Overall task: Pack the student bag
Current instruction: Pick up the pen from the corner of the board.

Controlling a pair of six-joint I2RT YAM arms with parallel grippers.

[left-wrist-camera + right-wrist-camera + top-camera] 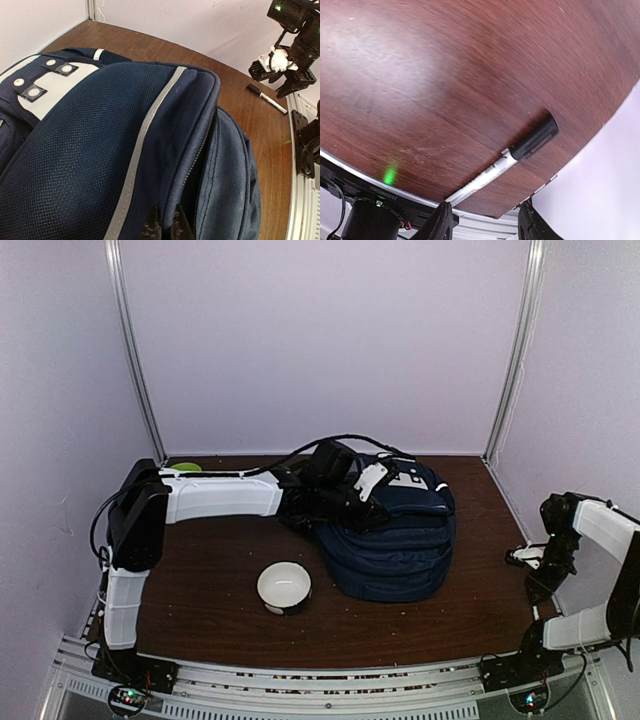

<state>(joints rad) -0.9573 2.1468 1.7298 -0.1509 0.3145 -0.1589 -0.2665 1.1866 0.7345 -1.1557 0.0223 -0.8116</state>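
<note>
Centrally on the desk [210, 570] lies the navy backpack [395, 545], with a white bowl [284, 587] just beside it at the lower left. The left tool [348, 502] rests at the backpack's upper left edge, its fingers together by the zipper seam; whether they pinch any fabric I cannot tell. At the right edge of the frame the right tool [485, 220] hovers with its fingers apart over a black-capped white marker [520, 155] lying flat on the desk.

No legible text, marker [503, 162] print too blurred
</note>
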